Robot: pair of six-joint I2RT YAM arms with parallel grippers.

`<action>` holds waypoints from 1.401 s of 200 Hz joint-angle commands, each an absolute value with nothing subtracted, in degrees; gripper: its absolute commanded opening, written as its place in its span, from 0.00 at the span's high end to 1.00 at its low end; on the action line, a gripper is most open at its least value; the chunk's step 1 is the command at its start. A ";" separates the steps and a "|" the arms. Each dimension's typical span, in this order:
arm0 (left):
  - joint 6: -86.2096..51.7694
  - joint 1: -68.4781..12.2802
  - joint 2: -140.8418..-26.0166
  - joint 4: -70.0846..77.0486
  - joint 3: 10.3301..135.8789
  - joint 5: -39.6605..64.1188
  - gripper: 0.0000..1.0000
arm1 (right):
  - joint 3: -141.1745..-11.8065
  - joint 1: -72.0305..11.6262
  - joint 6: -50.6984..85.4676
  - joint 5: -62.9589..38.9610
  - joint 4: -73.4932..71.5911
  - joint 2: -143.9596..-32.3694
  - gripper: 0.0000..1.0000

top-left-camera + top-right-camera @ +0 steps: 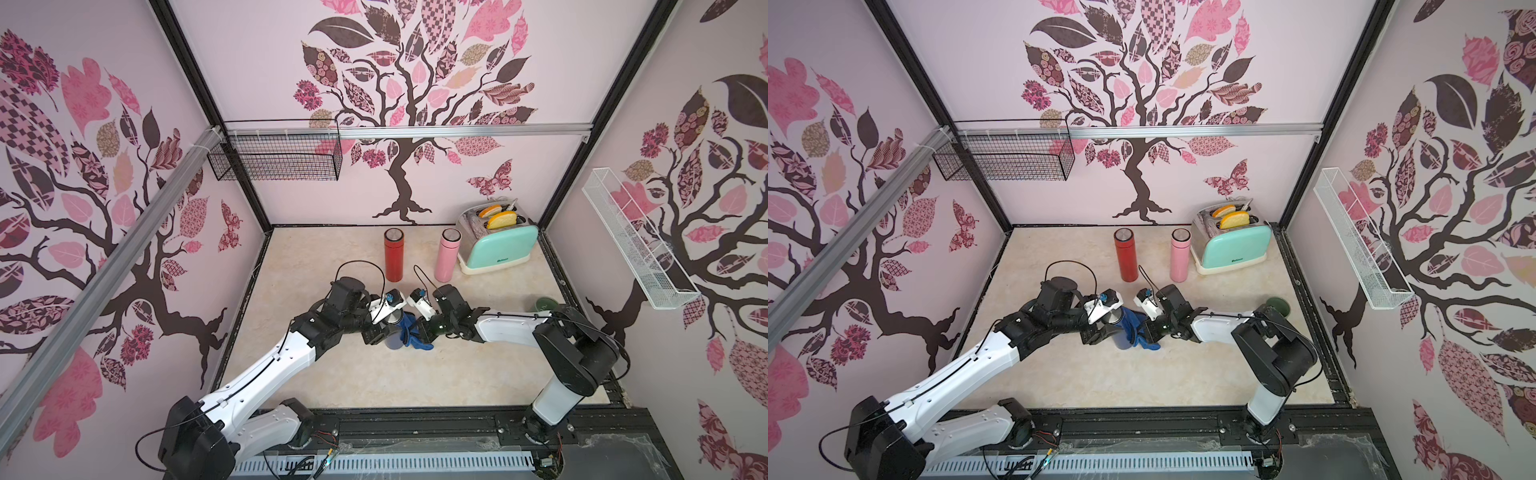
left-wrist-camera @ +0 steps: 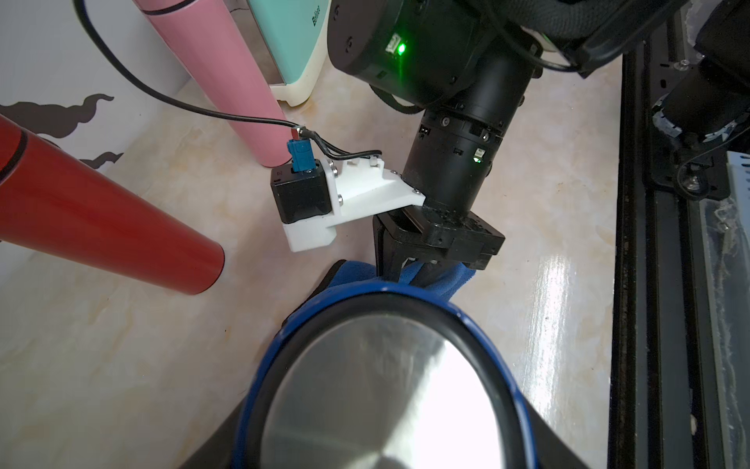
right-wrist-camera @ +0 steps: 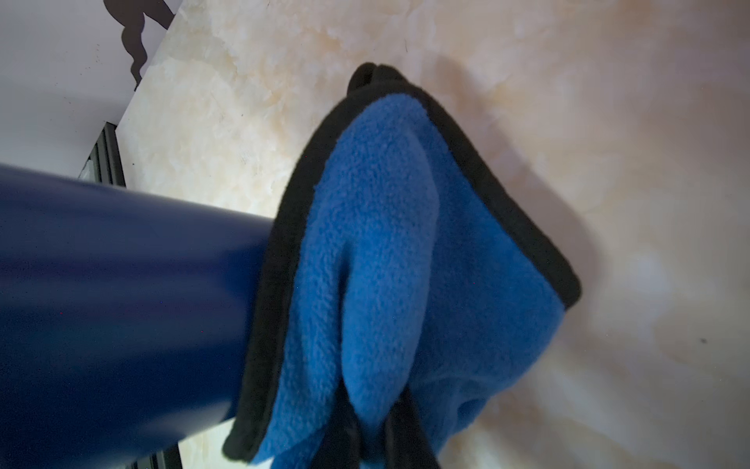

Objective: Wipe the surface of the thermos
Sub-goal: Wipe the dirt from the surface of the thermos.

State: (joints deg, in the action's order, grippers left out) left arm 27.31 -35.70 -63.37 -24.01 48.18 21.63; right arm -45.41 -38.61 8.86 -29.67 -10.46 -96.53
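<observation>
A dark blue thermos (image 1: 392, 337) (image 1: 1120, 337) with a silver lid (image 2: 385, 385) stands upright mid-table. My left gripper (image 1: 387, 334) (image 1: 1109, 332) is shut on the thermos, one finger on each side of its upper body. A blue cloth with a black hem (image 1: 412, 332) (image 1: 1137, 330) (image 3: 385, 251) lies pressed against the thermos's right side (image 3: 121, 304). My right gripper (image 1: 420, 328) (image 1: 1148, 330) (image 3: 381, 438) is shut on a fold of the cloth, also seen in the left wrist view (image 2: 410, 272). The thermos's lower part is partly hidden by the cloth.
A red bottle (image 1: 394, 254) and a pink bottle (image 1: 446, 254) stand behind the grippers. A mint toaster (image 1: 496, 243) with bread sits at the back right. A dark green round item (image 1: 544, 305) lies behind the right arm. Wall racks: black basket (image 1: 274, 160), white shelf (image 1: 636, 237).
</observation>
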 commanded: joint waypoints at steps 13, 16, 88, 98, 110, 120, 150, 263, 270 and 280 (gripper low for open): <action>29.08 -35.77 -63.34 -21.10 48.27 23.29 1.00 | -52.44 -37.64 5.86 -37.06 -6.25 -91.48 1.00; 29.08 -35.79 -63.43 -21.09 48.33 23.33 1.00 | -53.08 -37.66 5.76 -37.83 -5.64 -91.11 1.00; 29.81 -35.80 -64.43 -20.93 48.60 23.82 1.00 | -60.28 -37.51 5.57 -55.21 -3.56 -93.12 1.00; 29.87 -35.77 -64.40 -20.95 48.60 23.73 1.00 | -59.87 -37.52 4.75 -54.53 -3.41 -94.71 1.00; 29.87 -35.82 -64.47 -20.82 48.52 23.73 1.00 | -59.13 -37.45 4.19 -53.15 -3.77 -96.90 1.00; 29.92 -35.77 -64.60 -20.74 48.52 23.80 1.00 | -58.81 -37.50 3.47 -52.29 -3.69 -98.94 1.00; 29.98 -35.79 -65.20 -20.59 48.60 23.82 1.00 | -58.26 -37.52 1.23 -48.75 -3.35 -105.21 1.00; 30.16 -35.77 -66.14 -20.92 48.87 23.99 1.00 | -68.58 -37.56 -11.87 -62.12 13.80 -98.08 1.00; 30.13 -35.84 -66.09 -20.91 48.78 23.91 1.00 | -69.02 -37.50 -11.89 -62.30 13.88 -97.85 1.00; 30.13 -35.83 -65.92 -20.88 48.78 23.86 1.00 | -69.56 -37.44 -12.04 -62.57 14.04 -98.18 1.00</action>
